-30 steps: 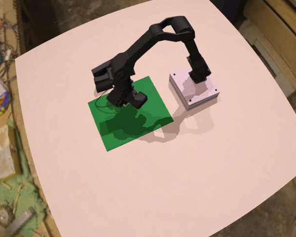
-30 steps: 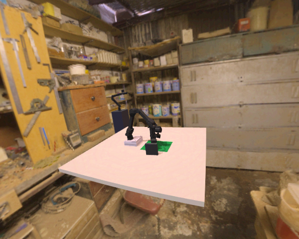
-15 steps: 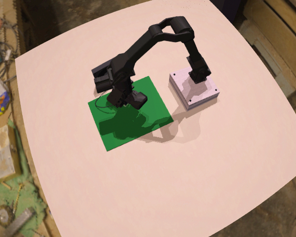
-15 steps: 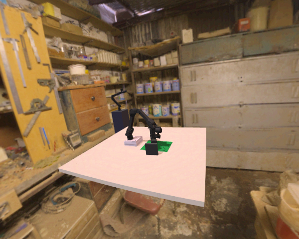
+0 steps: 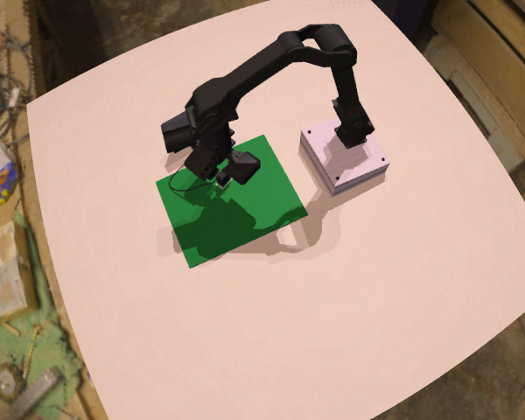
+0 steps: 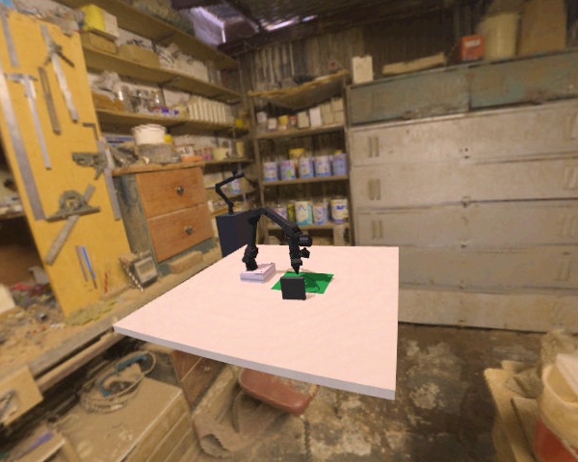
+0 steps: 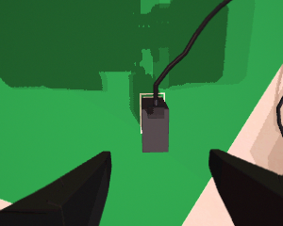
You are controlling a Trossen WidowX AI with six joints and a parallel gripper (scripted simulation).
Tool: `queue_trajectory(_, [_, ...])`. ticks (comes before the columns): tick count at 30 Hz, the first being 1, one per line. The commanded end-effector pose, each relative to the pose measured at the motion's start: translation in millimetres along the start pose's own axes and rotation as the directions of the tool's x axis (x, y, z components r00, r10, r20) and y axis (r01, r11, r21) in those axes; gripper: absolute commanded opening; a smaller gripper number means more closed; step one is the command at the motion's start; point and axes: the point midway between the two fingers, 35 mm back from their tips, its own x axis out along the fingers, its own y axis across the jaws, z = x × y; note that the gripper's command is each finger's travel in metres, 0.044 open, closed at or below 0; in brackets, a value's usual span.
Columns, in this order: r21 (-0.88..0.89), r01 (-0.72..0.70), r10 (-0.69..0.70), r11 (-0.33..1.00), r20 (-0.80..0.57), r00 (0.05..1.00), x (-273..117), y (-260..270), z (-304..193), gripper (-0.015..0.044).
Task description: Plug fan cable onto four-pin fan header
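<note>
In the wrist view the gripper hung with its two dark fingers spread well apart, holding nothing, one either side of the plug and clear of it. The plug stood upright on the green board, seated over the pale outline of the four-pin fan header, only a thin rim of which showed around the plug's base. A black cable rose from the plug's top and curved away across the board. In the top view the board lay near the middle of the pink table, toward its far edge, with the arm bent over it. Beyond, the arm's pale mount block sat beside the board, nearer the table's far right corner.
</note>
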Motion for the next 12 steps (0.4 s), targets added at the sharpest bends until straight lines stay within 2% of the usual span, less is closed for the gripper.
queue_trajectory(1, [0.003, 0.000, 0.000, 1.000, -0.014, 1.000, -4.1, 6.5, -17.7, 0.0260])
queue_trajectory(9, [0.003, -0.003, 0.003, 1.000, -0.020, 1.000, -3.0, 48.0, -103.7, 0.0260])
queue_trajectory(12, [0.002, -0.003, 0.003, 1.000, -0.021, 1.000, -1.5, 51.8, -110.5, 0.0260])
